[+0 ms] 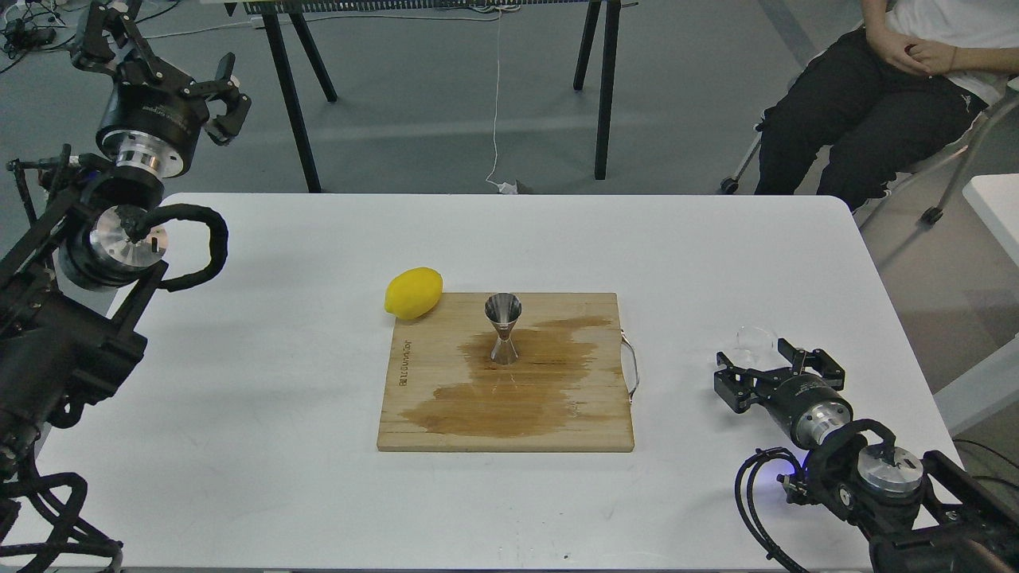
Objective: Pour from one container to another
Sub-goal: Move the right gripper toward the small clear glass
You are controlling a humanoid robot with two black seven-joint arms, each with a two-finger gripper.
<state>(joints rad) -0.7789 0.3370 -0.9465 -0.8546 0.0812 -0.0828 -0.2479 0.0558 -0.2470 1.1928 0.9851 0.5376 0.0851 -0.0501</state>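
A: Head view: where is the metal jigger (503, 328)?

B: Upright on the wooden cutting board (446, 414), near the board's middle, standing in a dark wet stain (517, 382) that spreads over the wood. A lemon (413, 293) lies at the board's far-left corner, touching its edge.

A: And the clear cup (755, 339)?

B: On the white desk (263, 334), well right of the board, just beyond the right gripper (776, 364).

A: Is that gripper holding it?

B: No. Its fingers are spread, low over the desk, and the cup sits just past the fingertips.

A: The left gripper (227, 99)?

B: Raised beyond the desk's far-left corner, fingers spread, nothing between them.
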